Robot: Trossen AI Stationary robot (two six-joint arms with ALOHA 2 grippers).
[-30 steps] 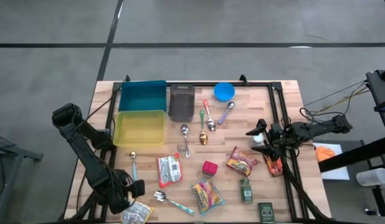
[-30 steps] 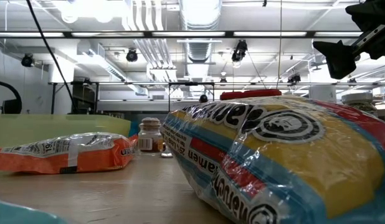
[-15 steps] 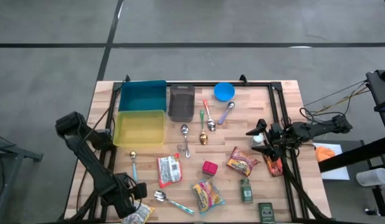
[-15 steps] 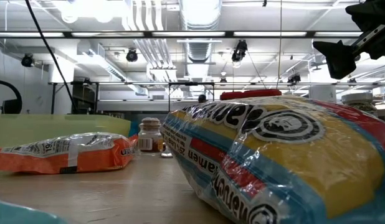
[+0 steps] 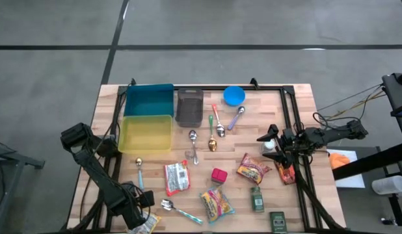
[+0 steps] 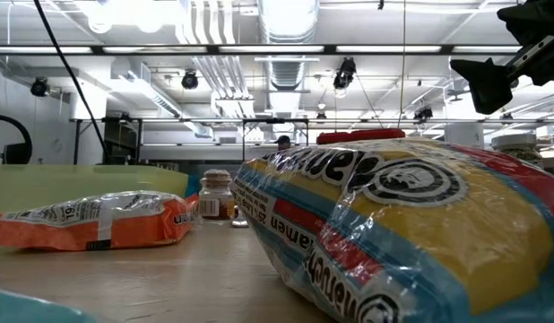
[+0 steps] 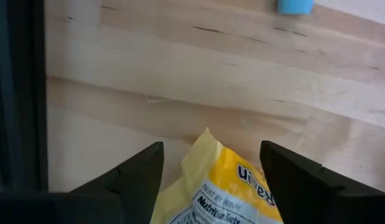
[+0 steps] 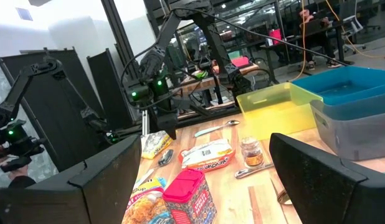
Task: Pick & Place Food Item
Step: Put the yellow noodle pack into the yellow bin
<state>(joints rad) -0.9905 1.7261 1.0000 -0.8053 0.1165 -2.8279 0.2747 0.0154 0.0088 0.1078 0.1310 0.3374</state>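
At the lower left of the high view, the left gripper (image 5: 141,221) is seen pointing down at the table's (image 5: 298,104) near corner, directly over a yellow packet (image 5: 146,224) that lies at the wooden edge. In the left wrist view the two dark fingers (image 7: 133,180) are spread wide on either side of the packet's (image 7: 233,190) crinkled top end – nothing is clamped between them, and whether they touch the wrapper cannot be told.

At the right of the high view, the right gripper (image 5: 267,143) is held level above the table's right side, folded back near its base; its fingers (image 8: 105,180) are parted in the right wrist view, with nothing held.

Across the middle of the high view other items are laid out: an orange packet (image 5: 176,177), a red box (image 5: 218,175), a ramen pack (image 5: 217,203) and a second noodle pack (image 5: 253,170), with spoons (image 5: 193,140) above them. At the upper left of the table a blue bin (image 5: 149,99) sits just behind a yellow bin (image 5: 146,133), a grey bin (image 5: 189,106) beside them – a blue bowl (image 5: 234,95) lies farther right
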